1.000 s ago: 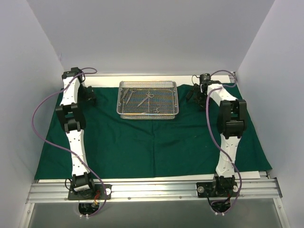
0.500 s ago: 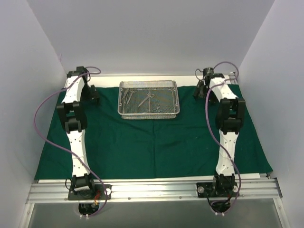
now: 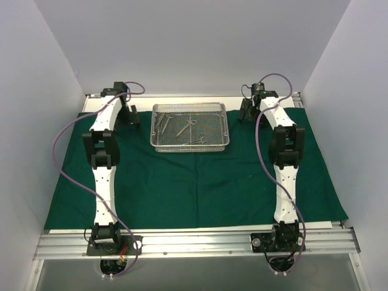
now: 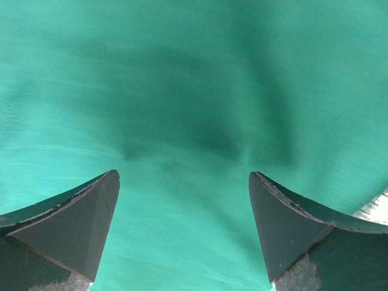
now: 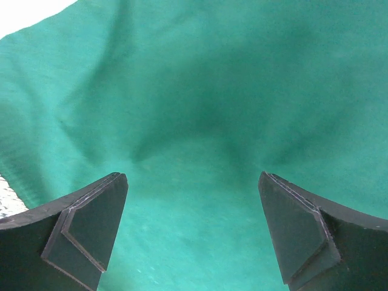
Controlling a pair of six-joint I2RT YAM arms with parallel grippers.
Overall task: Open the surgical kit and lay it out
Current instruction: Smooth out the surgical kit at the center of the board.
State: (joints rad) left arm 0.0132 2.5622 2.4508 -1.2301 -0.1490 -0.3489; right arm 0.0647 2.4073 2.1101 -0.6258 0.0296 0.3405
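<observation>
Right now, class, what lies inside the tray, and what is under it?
Inside the tray lie several thin steel instruments, too small to count surely. Under it is the green drape; what the drape covers is hidden.

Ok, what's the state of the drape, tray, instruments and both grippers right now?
Drape: spread open, lying flat.
Tray: upright on the drape, far middle.
Instruments: lying inside the tray.
Left gripper: open, empty, above drape.
Right gripper: open, empty, above drape.

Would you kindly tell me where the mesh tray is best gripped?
Probably the mesh tray by its thin upright rim at the short ends, from above: left gripper left, right gripper right. It is wide and shallow, with one gripper beside each end.
</observation>
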